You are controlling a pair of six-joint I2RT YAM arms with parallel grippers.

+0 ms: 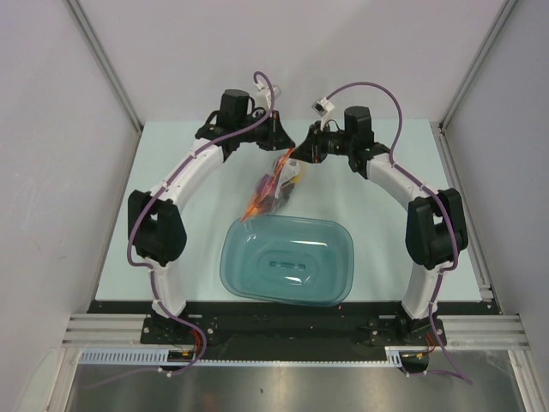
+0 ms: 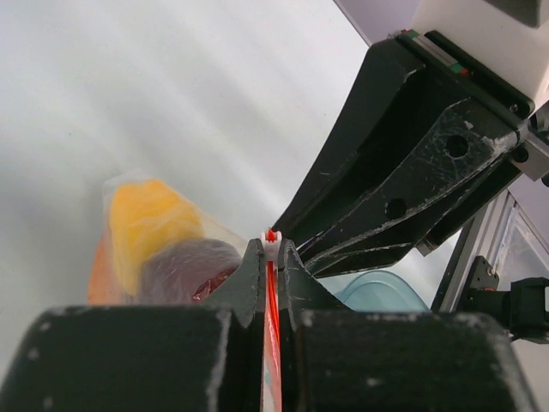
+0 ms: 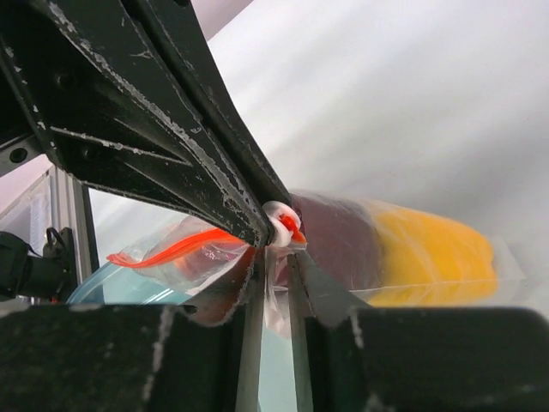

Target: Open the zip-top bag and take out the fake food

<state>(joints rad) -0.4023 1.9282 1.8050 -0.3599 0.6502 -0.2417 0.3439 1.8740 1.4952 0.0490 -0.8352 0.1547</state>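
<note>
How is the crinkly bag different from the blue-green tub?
The zip-top bag is pinched and held up by the left gripper, with the right gripper closing on it; the tub sits on the table, untouched. The bag is clear and crinkly with fake food inside; the tub is teal, smooth and looks empty. Both are see-through.

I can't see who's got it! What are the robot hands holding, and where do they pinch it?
The zip-top bag: left gripper pinches its zip strip, right gripper is still closing on the clear plastic right by it.

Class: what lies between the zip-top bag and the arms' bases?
A teal translucent tub sits there, just on the near side of the zip-top bag; the top external view shows it.
</note>
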